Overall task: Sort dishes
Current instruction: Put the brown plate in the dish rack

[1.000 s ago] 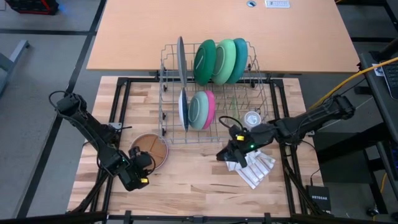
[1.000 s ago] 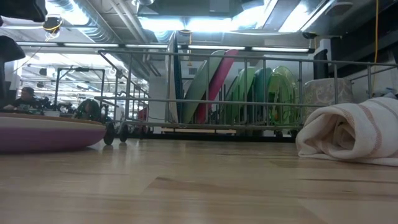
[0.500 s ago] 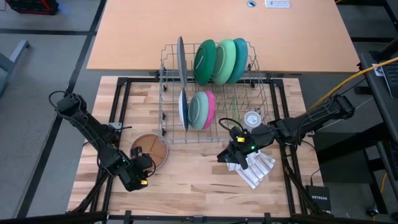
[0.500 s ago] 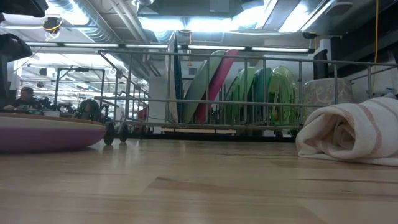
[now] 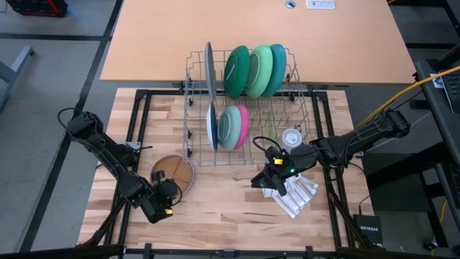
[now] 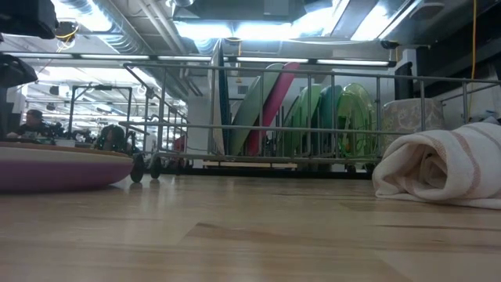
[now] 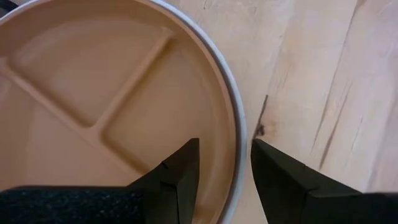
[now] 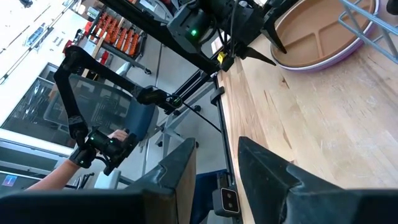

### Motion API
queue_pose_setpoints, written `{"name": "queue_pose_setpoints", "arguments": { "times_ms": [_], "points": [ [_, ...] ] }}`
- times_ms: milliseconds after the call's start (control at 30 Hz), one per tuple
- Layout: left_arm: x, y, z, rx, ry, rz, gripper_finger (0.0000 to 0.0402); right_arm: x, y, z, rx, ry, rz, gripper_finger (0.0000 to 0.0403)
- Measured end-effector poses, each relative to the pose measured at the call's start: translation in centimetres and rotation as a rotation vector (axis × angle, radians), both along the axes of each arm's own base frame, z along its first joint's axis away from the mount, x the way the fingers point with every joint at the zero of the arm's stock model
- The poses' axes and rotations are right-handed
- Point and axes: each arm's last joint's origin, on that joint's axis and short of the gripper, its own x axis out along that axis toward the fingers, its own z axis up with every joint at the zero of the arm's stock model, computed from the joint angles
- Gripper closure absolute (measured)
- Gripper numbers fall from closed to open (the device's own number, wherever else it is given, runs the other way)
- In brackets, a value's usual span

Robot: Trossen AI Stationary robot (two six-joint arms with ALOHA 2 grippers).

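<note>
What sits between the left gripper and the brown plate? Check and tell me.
Nothing visible. The left gripper is open with its fingers astride the rim of the brown plate, one finger over the plate, the other over the bare table. Whether the fingers touch the rim cannot be told.

The left arm reaches in from the left edge of the surface, bent at the elbow, its wrist low near the front. The left gripper [image 5: 171, 194] points toward the middle, its jaws parted with one finger [image 7: 180, 171] on each side of the rim of the brown plate [image 5: 172, 173]. The right arm stretches in from the right, nearly straight, wrist lowered. The right gripper [image 5: 260, 180] faces the left arm, its jaws parted with nothing between them, fingers [image 8: 177, 168] level above the surface.
</note>
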Motion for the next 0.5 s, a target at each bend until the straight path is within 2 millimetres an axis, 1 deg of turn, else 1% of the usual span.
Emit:
{"name": "queue_pose_setpoints", "arguments": {
  "times_ms": [300,500],
  "points": [
    [0.0,0.02,-0.01,0.0,0.002,0.001,0.0268,0.01,0.01,-0.01,0.0,0.001,0.001,0.0279],
    [-0.28,0.26,-0.6,-0.018,0.019,0.028,0.0268,0.01,0.02,-0.03,0.0,0.002,0.002,0.0279]
  ]
}}
